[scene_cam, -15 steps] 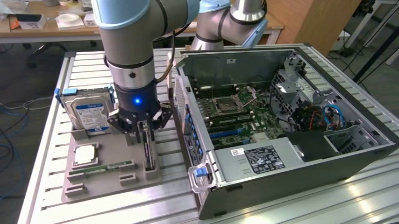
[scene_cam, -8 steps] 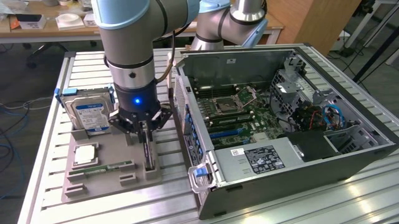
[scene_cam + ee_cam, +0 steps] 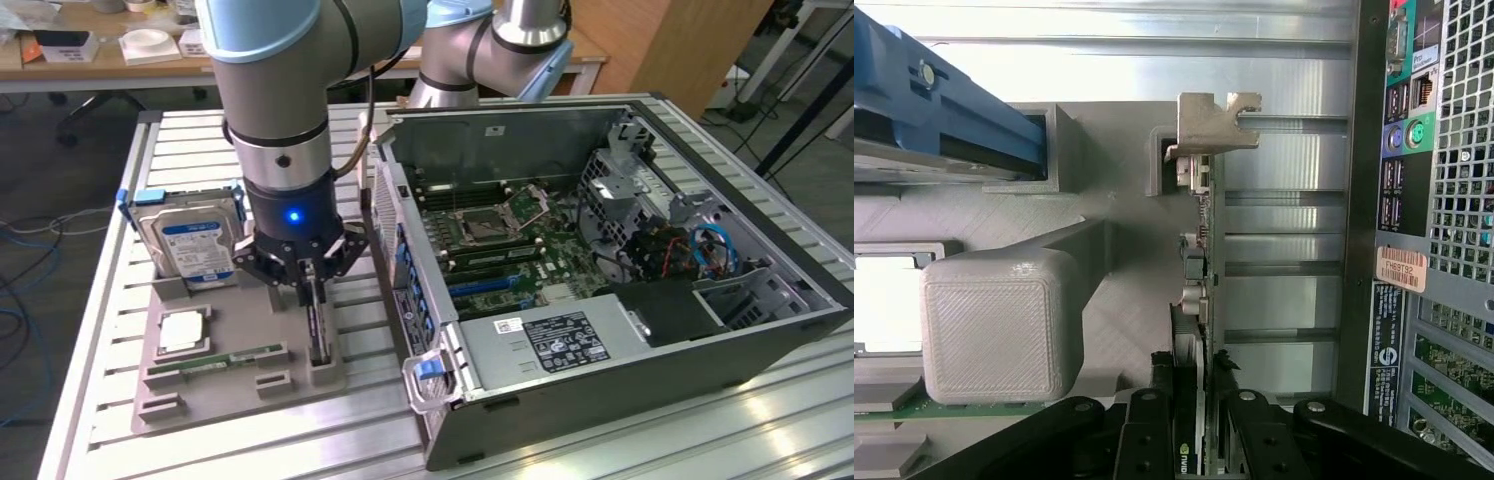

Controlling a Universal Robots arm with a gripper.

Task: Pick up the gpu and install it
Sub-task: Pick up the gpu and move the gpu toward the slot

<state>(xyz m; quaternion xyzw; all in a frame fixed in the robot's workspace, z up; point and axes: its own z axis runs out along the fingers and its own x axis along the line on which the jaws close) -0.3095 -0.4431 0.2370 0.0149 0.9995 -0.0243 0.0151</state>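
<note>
A: Surface: slatted metal table (image 3: 94, 300), bearing a grey tray (image 3: 227, 385). Entry for the gpu?

B: The gpu (image 3: 1199, 290): stands on edge in a slot on the tray, along the tray's side nearest the open computer case (image 3: 667, 360). Silver bracket (image 3: 1214, 120) at one end.

A: Gripper?

B: The gripper (image 3: 310, 288): directly above the tray, straddling the card's upper edge. Its fingers are closed against both faces, and the card is seated in its slot.

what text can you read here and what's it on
"17H6TS2", roughly: tan sticker on grey computer case's back.
Blue-white hard drive label: too small.
Black-white power supply label: too small.
White mark on dark gpu card: unreadable.
</note>
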